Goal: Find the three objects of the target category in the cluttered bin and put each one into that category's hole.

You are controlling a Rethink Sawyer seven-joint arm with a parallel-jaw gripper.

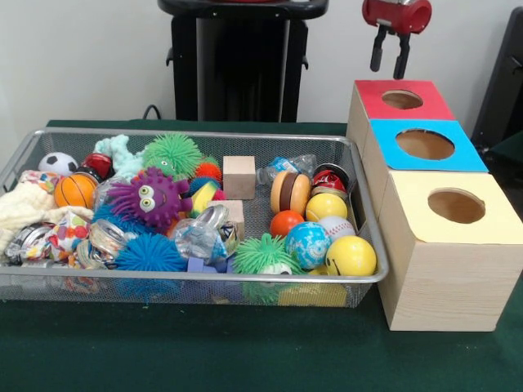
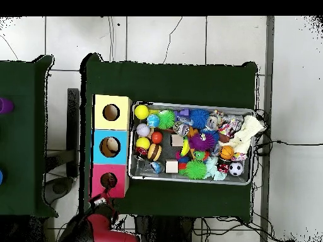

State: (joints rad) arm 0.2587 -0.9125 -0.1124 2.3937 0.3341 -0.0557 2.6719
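The silver wire-mesh bin [image 1: 204, 278] sits on the green table, full of toys; it also shows in the overhead view [image 2: 189, 181]. Among them are a yellow ball [image 1: 350, 256], a blue-white ball [image 1: 307, 243], an orange ball [image 1: 286, 222], a basketball [image 1: 75, 190], a purple spiky monster [image 1: 151, 196] and a wooden block [image 1: 239, 176]. The hole [image 1: 402, 100] in the red-topped box lies at the far right, also seen from overhead [image 2: 108, 180]. My gripper [image 1: 390, 55] [image 2: 101, 205] hangs above and slightly behind that hole, open and empty; overhead it shows over the red box's hole.
A blue-topped box [image 1: 425, 144] and a yellow-topped box [image 1: 453, 206] stand in a row with the red one, to the right of the bin. The robot's black pedestal [image 1: 237, 61] stands behind the table. Green and blue spiky balls fill much of the bin.
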